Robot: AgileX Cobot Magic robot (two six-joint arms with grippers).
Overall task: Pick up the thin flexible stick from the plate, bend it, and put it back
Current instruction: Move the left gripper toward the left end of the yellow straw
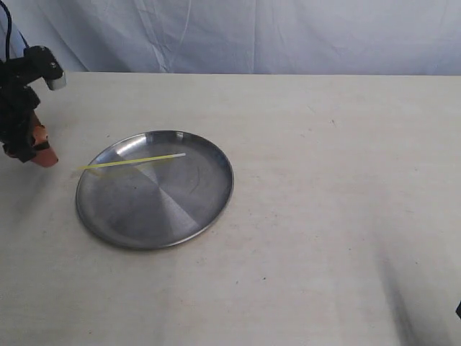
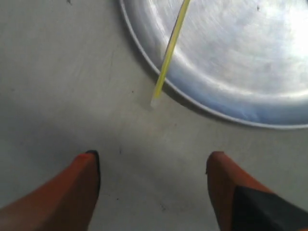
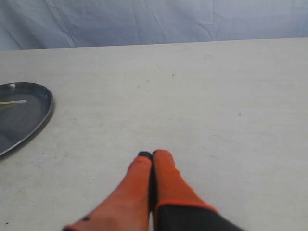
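Note:
The round silver-grey plate (image 1: 155, 189) lies on the table left of centre. Across its far part lies the thin neon yellow-green stick (image 1: 133, 161), straight, its left end poking just past the rim. In the left wrist view the stick (image 2: 167, 60) crosses the plate (image 2: 231, 62) rim and its whitish tip juts out above the table. My left gripper (image 1: 39, 153) hovers left of the plate, open (image 2: 153, 161), with nothing between its orange fingers. My right gripper (image 3: 152, 155) is shut and empty over bare table, far from the plate (image 3: 21, 118).
The beige table (image 1: 324, 202) stretches wide to the right of the plate. A pale blue cloth backdrop (image 1: 252, 32) hangs behind its far edge.

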